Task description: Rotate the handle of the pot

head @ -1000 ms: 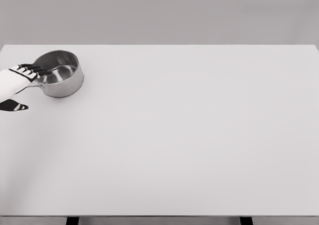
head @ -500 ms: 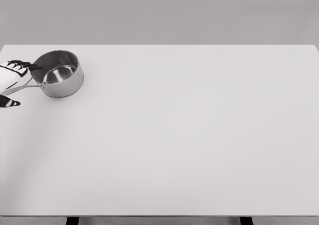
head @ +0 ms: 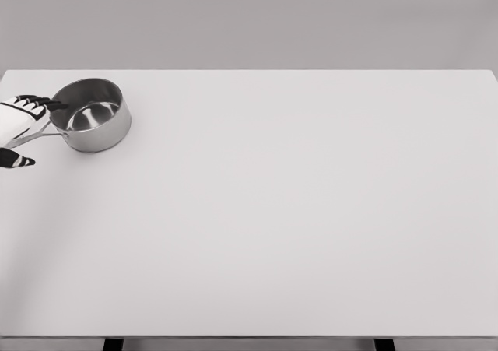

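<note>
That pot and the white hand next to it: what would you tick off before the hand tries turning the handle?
1. Pot upright on the table: ok.
2. Handle in view, pointing left toward the picture's edge: ok.
3. Left hand over the handle, fingers reaching to the rim: ok.
4. Firm grasp on the handle: cannot tell.
5. Room for the pot to swing toward the right: ok.
6. Right hand: cannot tell, out of view.

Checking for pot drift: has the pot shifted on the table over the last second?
No. The pot sits at the same spot relative to the table's back edge; only the left hand drew back left.
</note>
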